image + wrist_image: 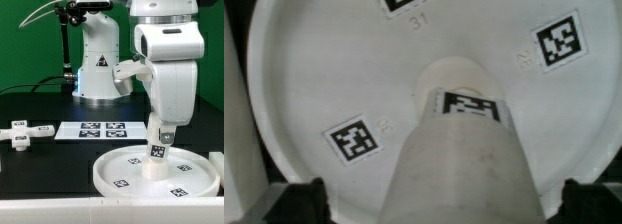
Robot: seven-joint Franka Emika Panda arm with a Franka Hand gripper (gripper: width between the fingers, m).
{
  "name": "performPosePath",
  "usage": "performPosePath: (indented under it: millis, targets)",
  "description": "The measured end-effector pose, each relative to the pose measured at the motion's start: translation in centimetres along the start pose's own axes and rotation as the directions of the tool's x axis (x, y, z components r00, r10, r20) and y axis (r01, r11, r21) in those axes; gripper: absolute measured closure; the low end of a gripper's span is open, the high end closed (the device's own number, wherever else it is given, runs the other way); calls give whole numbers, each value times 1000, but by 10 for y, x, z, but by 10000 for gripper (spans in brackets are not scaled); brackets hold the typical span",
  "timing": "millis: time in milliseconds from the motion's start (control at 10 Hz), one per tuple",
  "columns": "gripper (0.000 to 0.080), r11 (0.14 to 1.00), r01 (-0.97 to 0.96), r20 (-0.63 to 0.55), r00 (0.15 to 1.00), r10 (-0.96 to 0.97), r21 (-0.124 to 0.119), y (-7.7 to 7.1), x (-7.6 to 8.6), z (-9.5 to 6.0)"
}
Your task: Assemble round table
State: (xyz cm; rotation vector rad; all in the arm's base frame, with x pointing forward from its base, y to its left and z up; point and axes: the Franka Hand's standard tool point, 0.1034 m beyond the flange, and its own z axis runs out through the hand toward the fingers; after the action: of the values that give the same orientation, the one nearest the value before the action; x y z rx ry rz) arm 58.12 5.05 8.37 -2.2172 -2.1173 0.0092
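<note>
1. The end effector (161, 133) (438, 203) is released. Its two dark fingers (304, 198) stand wide, one on either side of the leg, with a gap showing at each side, so nothing is grasped.
2. Directly beneath it the short cylindrical leg (157, 153) (459, 150) stands upright, one tag facing the wrist camera. I judge that it stands on the disc unaided. Jaws straddling it like this could either close on it or lift clear; which is meant, I cannot tell.
3. Around the leg's base, below the end effector, the large rimmed round disc (110, 170) (331, 70) lies flat on the tabletop (40, 170). Its rimmed face is up, probably so the leg can seat at its middle.
4. Farther from the end effector, toward the exterior view's left, lies the marker board (92, 129), apart from the disc. Farther again is a small white cross-shaped block (22, 132), well apart from the work.
5. The count:
   - There is one leg, one disc, one marker board with four tags, and one cross-shaped block.
   - The wrist view shows three tags on the disc, one of them cut off.
   - I cannot say with certainty that the cross-shaped block is a foot.
</note>
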Motion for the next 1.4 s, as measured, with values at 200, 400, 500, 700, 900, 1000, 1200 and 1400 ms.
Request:
performPosePath:
  millis: [200, 400, 500, 700, 900, 1000, 1200, 1400]
  targets:
    - [393, 1000, -5, 1, 1000, 5, 8, 0, -3, 2]
    - [393, 1000, -7, 1, 1000, 7, 8, 0, -4, 2]
    - [393, 1000, -8, 1, 1000, 8, 8, 0, -4, 2]
    - [393, 1000, -28, 3, 1000, 28, 12, 2, -9, 1]
    - [393, 997, -74, 0, 997, 74, 17, 2, -15, 3]
    - [392, 987, -160, -1, 987, 160, 18, 2, -17, 3]
    - [390, 949, -316, 0, 949, 316, 18, 2, -17, 3]
    - [390, 900, -436, 2, 900, 436, 18, 2, -17, 3]
